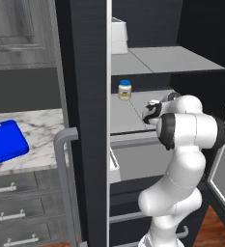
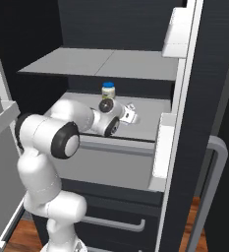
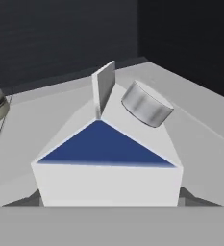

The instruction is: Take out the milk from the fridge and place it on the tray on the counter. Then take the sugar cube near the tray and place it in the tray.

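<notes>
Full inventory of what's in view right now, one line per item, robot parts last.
milk: 1, white carton with blue gable panel and grey cap, on the middle fridge shelf right at the gripper.
jar: 1, blue lid, yellow label, back of the same shelf.
fridge: 1, black, open, light grey shelves and drawer.
fridge door handles: 2, grey bars.
tray: 1, bright blue, on the counter left of the fridge.
counter: 1, white marble, over grey drawers with silver handles.
arm: 1, white with dark joints, reaching into the fridge.
gripper: 1, at the carton; open or shut not readable.

Blue-lidded jar (image 1: 125, 90) stands upright, grey drawers (image 1: 15, 210) left.
</notes>
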Tool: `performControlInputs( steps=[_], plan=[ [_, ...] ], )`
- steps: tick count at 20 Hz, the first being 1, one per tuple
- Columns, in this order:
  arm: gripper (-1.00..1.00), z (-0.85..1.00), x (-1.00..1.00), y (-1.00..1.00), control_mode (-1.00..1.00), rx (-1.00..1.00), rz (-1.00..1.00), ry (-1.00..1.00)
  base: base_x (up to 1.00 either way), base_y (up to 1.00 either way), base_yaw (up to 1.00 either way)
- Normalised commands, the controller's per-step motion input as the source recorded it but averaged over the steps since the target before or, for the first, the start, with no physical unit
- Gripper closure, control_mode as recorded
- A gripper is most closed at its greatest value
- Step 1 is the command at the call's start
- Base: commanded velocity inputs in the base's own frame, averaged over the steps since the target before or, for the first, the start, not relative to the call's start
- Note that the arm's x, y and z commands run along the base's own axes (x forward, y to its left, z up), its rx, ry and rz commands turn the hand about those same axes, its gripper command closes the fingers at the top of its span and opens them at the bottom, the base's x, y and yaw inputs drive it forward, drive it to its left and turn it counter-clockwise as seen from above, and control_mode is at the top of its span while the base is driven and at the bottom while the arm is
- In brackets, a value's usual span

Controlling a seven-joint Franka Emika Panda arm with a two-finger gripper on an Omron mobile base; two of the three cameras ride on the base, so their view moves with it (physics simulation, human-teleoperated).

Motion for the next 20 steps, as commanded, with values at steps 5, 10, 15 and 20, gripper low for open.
performControlInputs(
  steps=[5, 10, 15, 20],
  plan=[
    [1.0, 0.75, -0.92, 0.0, -1.0, 0.03, -0.01, -0.03, 0.0, 0.0, 0.0],
    [1.0, 0.97, -0.9, -0.05, -1.0, 0.04, 0.0, 0.12, 0.0, 0.0, 0.0],
    [1.0, 1.0, -0.87, 0.0, -1.0, 0.06, 0.01, 0.37, 0.0, 0.0, 0.0],
    [1.0, 0.94, -0.96, 0.04, -1.0, 0.0, 0.03, 0.39, 0.0, 0.0, 0.0]
  ],
)
